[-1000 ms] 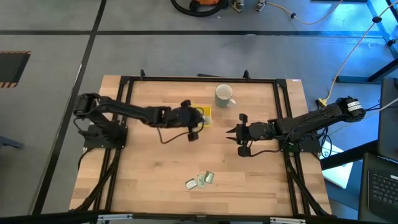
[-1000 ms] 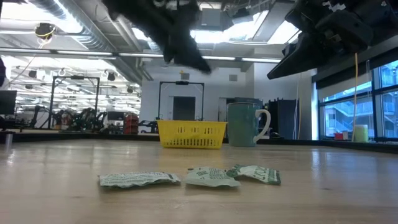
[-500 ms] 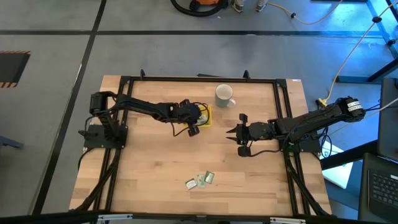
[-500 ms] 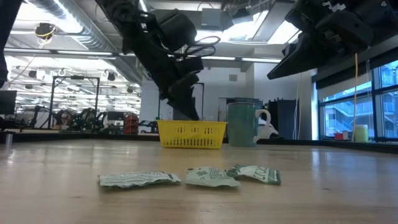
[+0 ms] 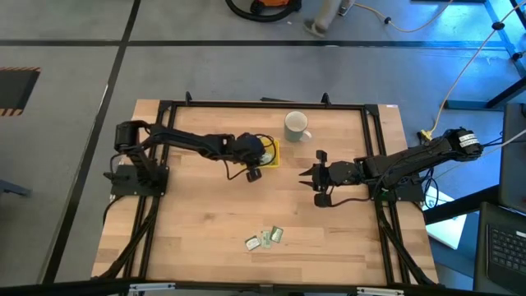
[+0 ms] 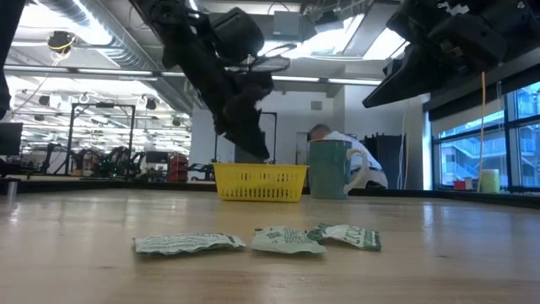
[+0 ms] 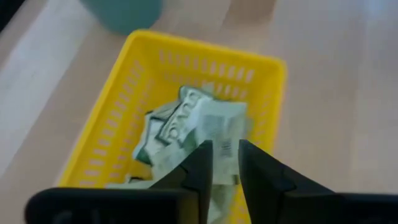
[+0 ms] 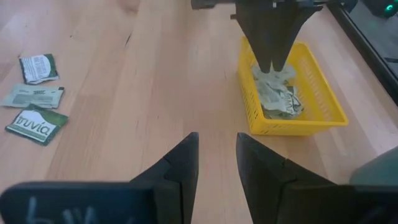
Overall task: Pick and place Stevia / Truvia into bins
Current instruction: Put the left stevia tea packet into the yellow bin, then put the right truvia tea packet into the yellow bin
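Three Truvia sachets (image 5: pixel 265 238) lie loose on the wooden tabletop (image 5: pixel 197 222) near its front edge, close together in a short row and well apart from everything else. The low view shows them flat and slightly crumpled. One yellow tray (image 5: pixel 270 153) sits toward the back of the tabletop, just beside one teal-green mug (image 5: pixel 296 126). Inside the tray a small heap of sachets (image 7: pixel 186 127) is piled up; they overlap too much to count.

The left hand (image 5: pixel 256 158) hangs directly over the tray, fingers pointing down into it. In the left wrist view its two fingers (image 7: pixel 200 163) stand a narrow gap apart, with a sachet showing between and beyond the tips; whether it is pinched or lying free on the heap cannot be told.

The right hand (image 5: pixel 316 178) hovers above bare wood to the right of the tray, jaws spread and holding nothing.

One person (image 6: pixel 342 152) shows in the room behind the mug.
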`<state>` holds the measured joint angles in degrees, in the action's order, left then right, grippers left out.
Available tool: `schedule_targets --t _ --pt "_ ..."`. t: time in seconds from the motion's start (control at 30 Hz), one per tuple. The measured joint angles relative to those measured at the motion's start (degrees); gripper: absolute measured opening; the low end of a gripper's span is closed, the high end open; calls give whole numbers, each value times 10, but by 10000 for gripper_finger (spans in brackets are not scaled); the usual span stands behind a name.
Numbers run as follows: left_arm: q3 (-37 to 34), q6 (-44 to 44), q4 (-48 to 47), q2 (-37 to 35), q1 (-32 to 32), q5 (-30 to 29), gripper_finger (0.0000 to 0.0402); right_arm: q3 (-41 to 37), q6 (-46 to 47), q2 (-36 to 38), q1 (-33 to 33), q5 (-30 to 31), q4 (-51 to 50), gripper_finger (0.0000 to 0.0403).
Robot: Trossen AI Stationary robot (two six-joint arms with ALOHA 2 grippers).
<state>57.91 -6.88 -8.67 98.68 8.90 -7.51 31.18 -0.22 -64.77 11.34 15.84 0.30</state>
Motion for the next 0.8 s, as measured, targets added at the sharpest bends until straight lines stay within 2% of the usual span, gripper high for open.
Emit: schedule_targets --t 0.2,0.33,0.43,0.6,0.8 --pt "0 0 2 -46 -12 48 91 0 -1 0 2 -9 23 111" --pt "0 19 18 -91 -46 85 87 0 -31 -4 2 -73 65 111" --pt "-14 30 45 -113 -83 87 82 0 -33 -22 8 -115 113 111" --pt "-62 18 151 -122 -142 87 79 14 -47 -96 41 -117 131 111" --pt "-121 12 266 -123 -189 59 81 98 -61 -230 88 -117 96 111"
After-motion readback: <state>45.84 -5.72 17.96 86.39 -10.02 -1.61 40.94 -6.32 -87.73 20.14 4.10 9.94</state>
